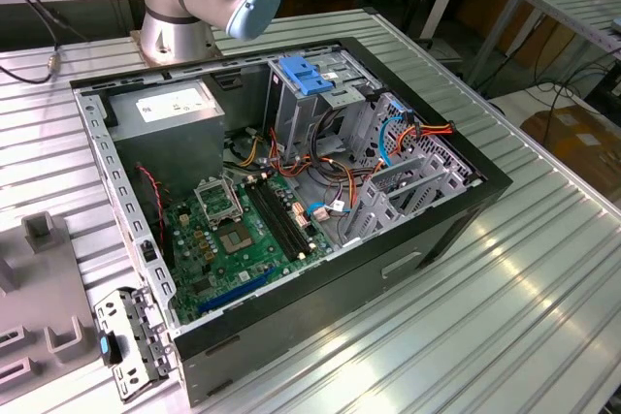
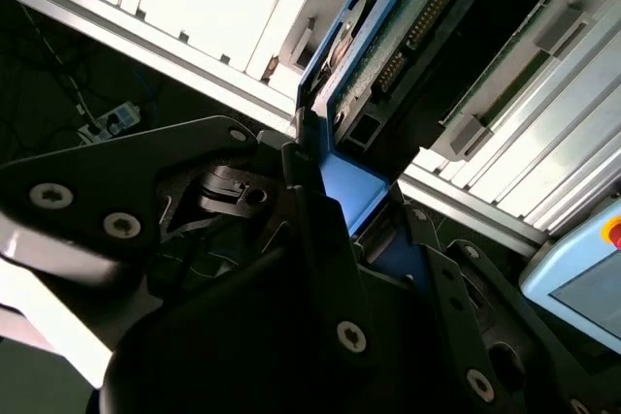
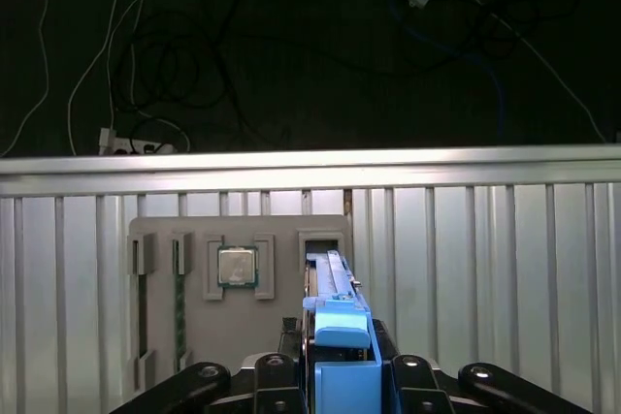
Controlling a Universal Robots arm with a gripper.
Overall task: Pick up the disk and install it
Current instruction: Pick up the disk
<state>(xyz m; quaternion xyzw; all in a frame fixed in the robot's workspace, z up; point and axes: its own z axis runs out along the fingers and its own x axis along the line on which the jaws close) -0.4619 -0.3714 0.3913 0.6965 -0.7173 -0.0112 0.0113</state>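
Observation:
The disk stands on edge, with a blue side rail along it. In the first wrist view its far end reaches a slot in a grey holder tray. My gripper is shut on the disk, one dark finger pressed to each side. In the second wrist view the disk shows its green circuit-board side and the blue rail, clamped in the gripper. I cannot tell whether the disk has lifted clear of the slot.
The grey tray also carries a processor chip and memory sticks. In the exterior view an open computer case lies on the ribbed metal table, with a grey power supply box, a blue latch piece and loose cables. The arm's base stands behind the case.

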